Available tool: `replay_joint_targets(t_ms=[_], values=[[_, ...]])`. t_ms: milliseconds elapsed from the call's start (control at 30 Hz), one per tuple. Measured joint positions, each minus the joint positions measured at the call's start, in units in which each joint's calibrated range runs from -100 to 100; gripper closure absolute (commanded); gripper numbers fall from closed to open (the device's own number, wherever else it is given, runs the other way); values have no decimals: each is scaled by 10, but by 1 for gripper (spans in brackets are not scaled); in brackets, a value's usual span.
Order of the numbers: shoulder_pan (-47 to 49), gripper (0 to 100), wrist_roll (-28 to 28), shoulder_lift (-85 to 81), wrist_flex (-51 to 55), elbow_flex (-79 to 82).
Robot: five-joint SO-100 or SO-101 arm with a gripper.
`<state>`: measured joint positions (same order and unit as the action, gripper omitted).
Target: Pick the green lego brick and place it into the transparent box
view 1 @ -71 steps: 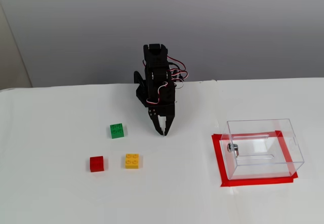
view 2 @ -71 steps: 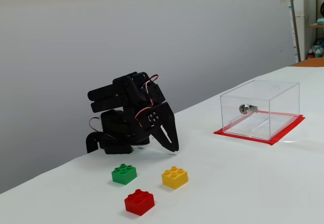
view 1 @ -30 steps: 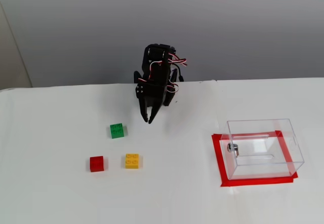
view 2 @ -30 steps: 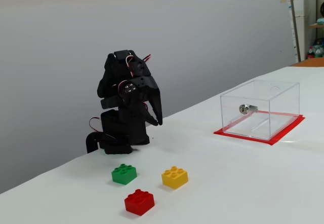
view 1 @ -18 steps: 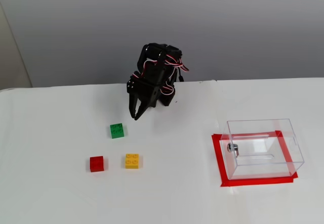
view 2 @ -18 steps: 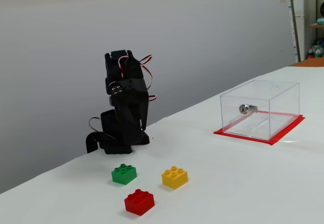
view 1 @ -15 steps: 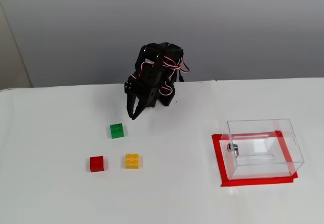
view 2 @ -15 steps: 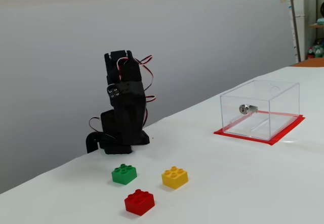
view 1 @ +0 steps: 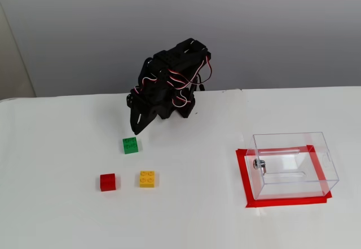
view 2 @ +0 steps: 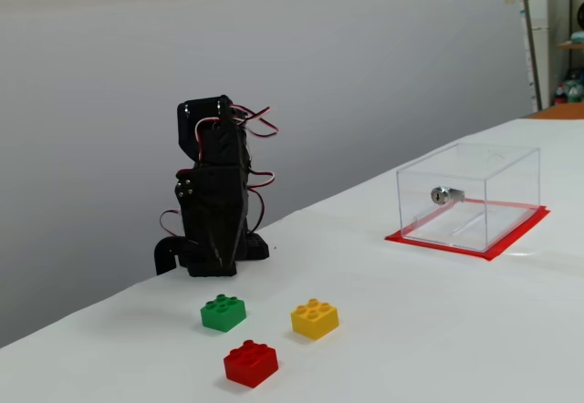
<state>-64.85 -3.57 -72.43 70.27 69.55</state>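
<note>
A: Green brick (view 1: 131, 145) is seen flat on the white worktop (view 1: 197, 221), studs up, untouched. In a fixed view it is found left of centre; also seen in the other fixed view (view 2: 224, 313), nearest the arm of the three bricks.

B: And the tool?

A: Tool (view 1: 135, 129) is pointed down at the worktop, tips just behind the green brick, apart from it. Nothing is held. The jaws are shut: fingers are seen in one fixed view and, dark against the black arm body, in the other (view 2: 217, 262).

B: Other bricks?

A: Red brick (view 1: 108, 182) and yellow brick (view 1: 147, 178) are set side by side, w/ a gap, nearer the camera than the green one. None of the three are touching. Same trio is shown in the low fixed view: red (view 2: 251, 363) at the front, yellow (view 2: 315, 319) to its right.

B: Box?

A: Clear box (view 1: 292, 164) is placed well apart from the bricks, at the right of the worktop, standing on a red tape rectangle (view 1: 246, 181). A small metal fitting (view 2: 440, 195) is mounted on one wall. Nothing is seen inside. Red & white wires (view 1: 189, 83) are looped over the arm.
</note>
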Motion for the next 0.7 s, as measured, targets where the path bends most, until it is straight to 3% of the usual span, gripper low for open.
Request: replay_joint_targets(t_ms=[567,700], values=[[1,97,-65,120,-101,0],[1,84,-67,144,-106,0]])
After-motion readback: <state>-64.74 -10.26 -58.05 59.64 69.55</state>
